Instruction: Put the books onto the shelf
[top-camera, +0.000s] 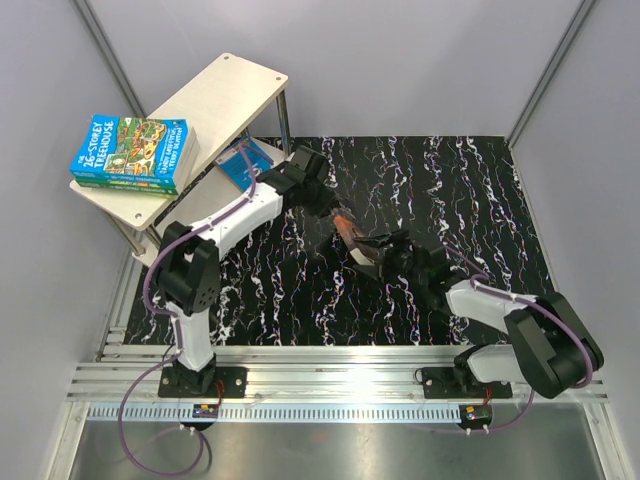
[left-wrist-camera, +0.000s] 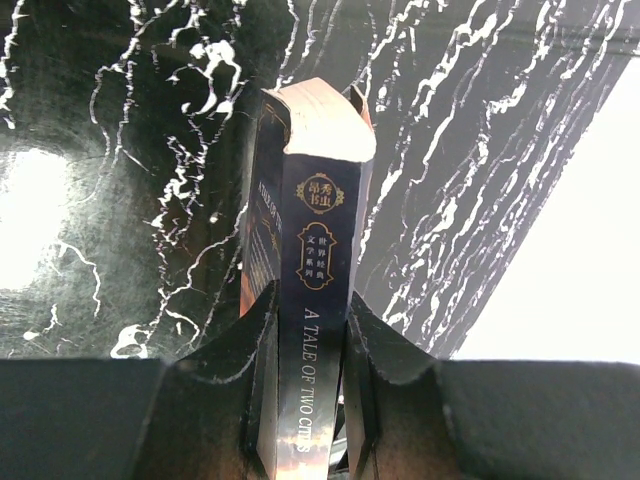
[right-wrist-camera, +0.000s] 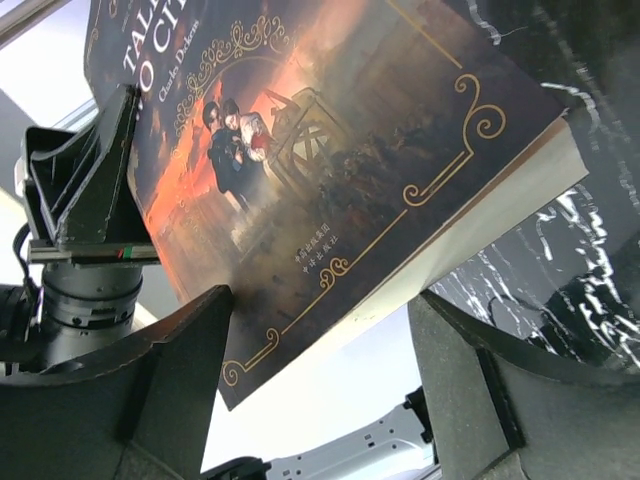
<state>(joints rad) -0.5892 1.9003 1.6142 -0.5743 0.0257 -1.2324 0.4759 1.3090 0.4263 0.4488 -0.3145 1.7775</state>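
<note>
Black and gold-trimmed, one A Tale of Two Cities paperback (left-wrist-camera: 318, 240) is held in the air over the middle of the black marbled table (top-camera: 470, 180), between the two arms. Its spine is clamped near one end by the narrowly set left gripper (left-wrist-camera: 310, 315), with a finger pressed against each cover. The book's opposite corner is straddled by the right gripper (right-wrist-camera: 320, 300), whose jaws are spread wide. Whether the right gripper touches the book cannot be told.

Two Treehouse books (top-camera: 133, 148) are stacked flat on a pale board of the single two-tier shelf (top-camera: 230, 85) at the far left, well apart from both grippers. One blue book (top-camera: 245, 160) is seen lying on a lower board, just beside the left arm's wrist.
</note>
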